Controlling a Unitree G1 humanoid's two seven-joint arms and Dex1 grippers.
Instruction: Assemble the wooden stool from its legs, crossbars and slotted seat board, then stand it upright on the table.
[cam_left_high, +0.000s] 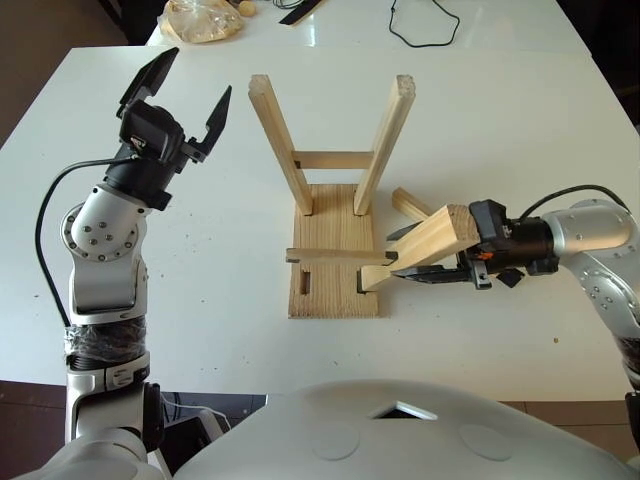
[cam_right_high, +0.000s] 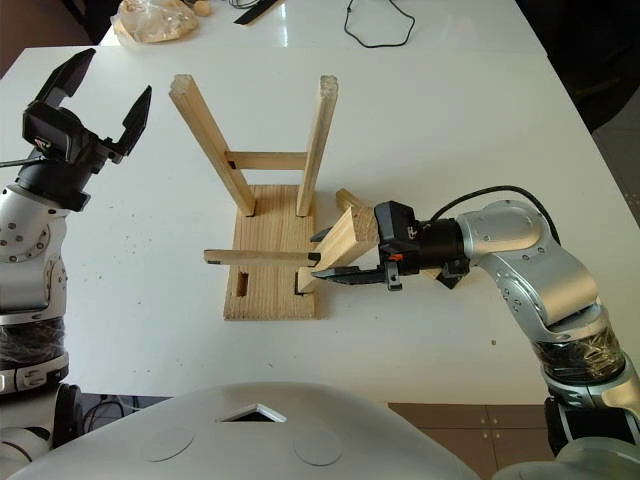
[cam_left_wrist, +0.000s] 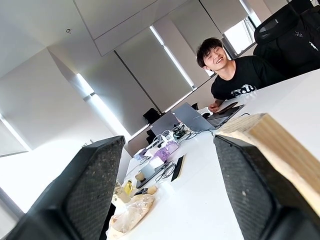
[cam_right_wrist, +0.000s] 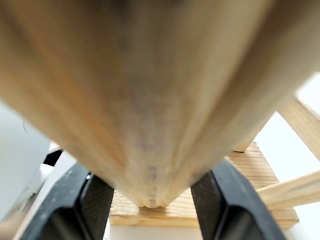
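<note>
Right gripper (cam_left_high: 398, 253) clamps a tilted leg (cam_left_high: 437, 238); the leg's lower end meets the seat board (cam_left_high: 335, 297) just ahead of the gripper. Left gripper (cam_left_high: 198, 74) stands wide open, empty.

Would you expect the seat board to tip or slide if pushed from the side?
Probably slide: the board lies flat on the smooth table, and the open left end effector is raised clear of it. A thin wooden slab, it is likely stiff and light. The two tall legs could wobble in their slots, though their crossbar likely braces them.
</note>
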